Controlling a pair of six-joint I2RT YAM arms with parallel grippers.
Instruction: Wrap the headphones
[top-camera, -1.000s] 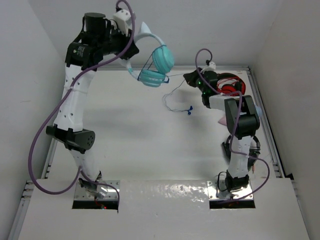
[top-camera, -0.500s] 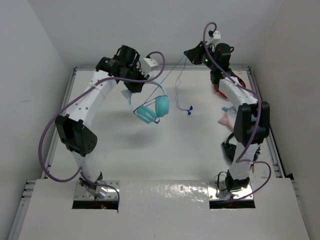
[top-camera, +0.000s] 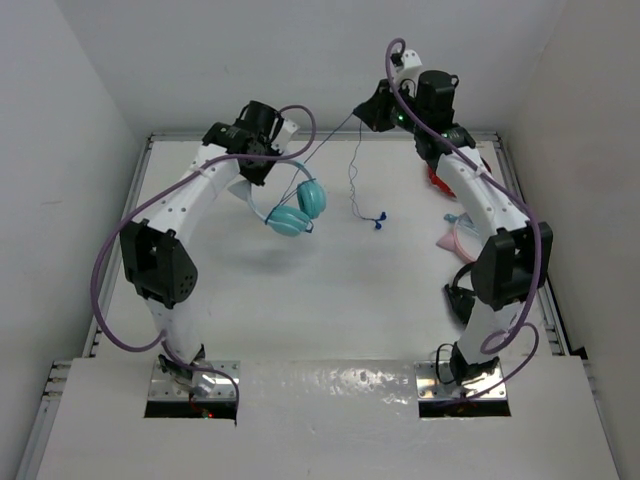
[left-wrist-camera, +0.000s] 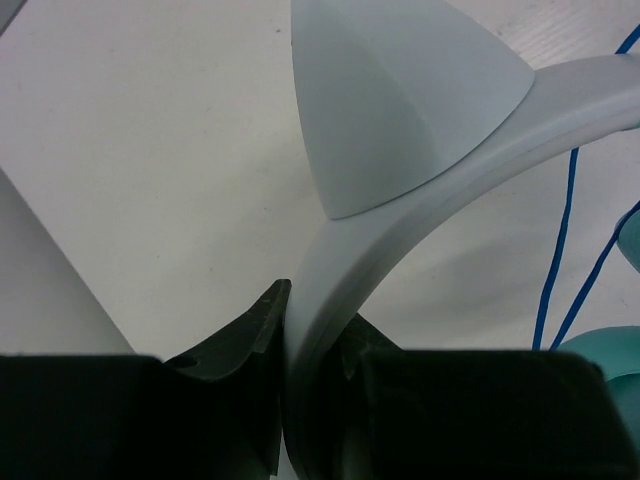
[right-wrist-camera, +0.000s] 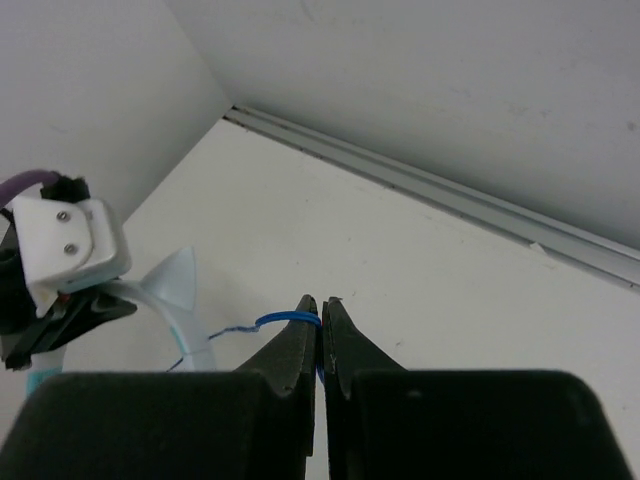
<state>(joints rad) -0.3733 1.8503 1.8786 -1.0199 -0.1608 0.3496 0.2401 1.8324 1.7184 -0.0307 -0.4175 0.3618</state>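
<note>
**Item: the headphones.** They are hanging above the bench, left of centre, clear of its surface as far as the top view shows.

**Holders.** The left tool is clamping the pale headband just beside one ear-like point. The right tool, raised at the far right, is pinching the thin cable between closed fingers.

**Progress.** Judged early: both grasps are made and the cable is running in a line from the cups to the right tool. Its free end is trailing down, the blue plug lying on the bench. Some turns are showing around the cups, so the winding is partly done.

**Orientation.** The band is sitting uppermost in the left tool and the two teal cups are hanging below, side by side. The long axis is running band-to-cups, tilting toward the near right.
</note>
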